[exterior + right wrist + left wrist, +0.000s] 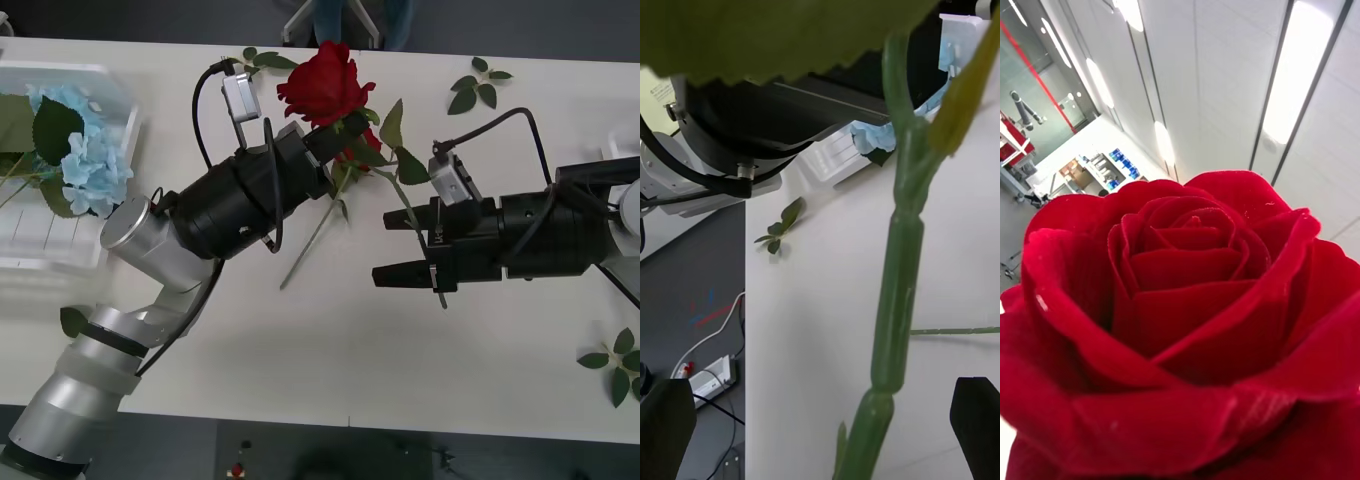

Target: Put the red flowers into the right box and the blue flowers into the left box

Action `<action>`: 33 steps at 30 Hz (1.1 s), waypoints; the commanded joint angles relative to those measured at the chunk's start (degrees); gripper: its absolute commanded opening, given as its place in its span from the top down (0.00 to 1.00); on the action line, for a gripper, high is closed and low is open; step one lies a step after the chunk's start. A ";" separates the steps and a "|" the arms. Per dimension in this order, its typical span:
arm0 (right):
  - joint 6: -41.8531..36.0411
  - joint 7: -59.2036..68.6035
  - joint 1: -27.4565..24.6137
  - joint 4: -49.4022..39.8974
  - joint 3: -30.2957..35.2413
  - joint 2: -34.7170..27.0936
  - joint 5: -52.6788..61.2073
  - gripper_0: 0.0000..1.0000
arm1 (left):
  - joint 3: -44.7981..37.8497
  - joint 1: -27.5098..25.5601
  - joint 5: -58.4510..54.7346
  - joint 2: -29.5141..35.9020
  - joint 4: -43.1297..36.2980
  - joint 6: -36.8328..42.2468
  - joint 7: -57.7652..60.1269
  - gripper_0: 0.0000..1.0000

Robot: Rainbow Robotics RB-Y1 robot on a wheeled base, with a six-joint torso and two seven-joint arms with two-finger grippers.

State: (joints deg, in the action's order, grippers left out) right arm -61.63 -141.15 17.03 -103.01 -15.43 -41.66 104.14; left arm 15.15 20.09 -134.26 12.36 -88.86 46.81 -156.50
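My left gripper [335, 135] is raised above the table's middle, shut on the stem of a red flower [325, 85] just under its bloom. That bloom [1180, 315] sits right up against the left wrist camera. A second bit of red [352, 155] shows beneath the gripper. One green stem [420, 230] slants down to the right and passes between the black fingers of my open right gripper [400, 247]. In the right wrist view the stem [899, 300] runs up between the gripper's [820, 427] spread fingers. Blue flowers [85, 150] lie in the left box [120, 95]. A white edge [630, 205] at the far right may be the right box.
Loose green leaf sprigs lie at the back right [480, 85], the back middle [262, 60], the front right [615, 365] and by the left arm [70, 320]. A second thin stem [310, 240] lies on the table, pointing down-left under the left gripper. Chair legs stand beyond the far edge.
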 commanded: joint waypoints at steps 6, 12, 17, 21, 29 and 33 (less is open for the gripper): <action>2.92 3.51 2.04 0.00 -1.79 -0.44 -0.61 0.76 | 0.59 1.70 0.22 0.91 -0.61 -0.67 1.50 1.00; 3.27 3.95 2.13 0.00 -1.97 -0.44 -0.61 1.00 | 0.59 1.70 0.22 1.00 -0.61 -1.02 1.50 1.00; 3.36 4.22 2.31 0.00 -1.97 -0.53 -0.61 1.00 | 0.59 1.70 0.31 1.09 -0.61 -1.20 1.50 1.00; 3.36 4.48 2.39 0.00 -1.97 -0.53 -0.61 1.00 | 0.59 1.70 0.40 1.09 -0.61 -1.29 1.50 1.00; 3.36 4.92 2.31 0.09 -1.97 -0.53 -0.52 1.00 | 0.67 1.62 0.40 2.06 -0.61 -1.55 1.50 0.64; 4.15 5.62 2.31 0.00 -1.97 -1.41 -0.34 1.00 | 0.67 1.26 0.40 4.08 -0.61 -1.55 1.50 0.23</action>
State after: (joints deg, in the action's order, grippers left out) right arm -58.29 -137.73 17.33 -102.48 -17.94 -41.68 103.43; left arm 15.15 20.09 -134.15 14.21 -88.85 45.84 -156.50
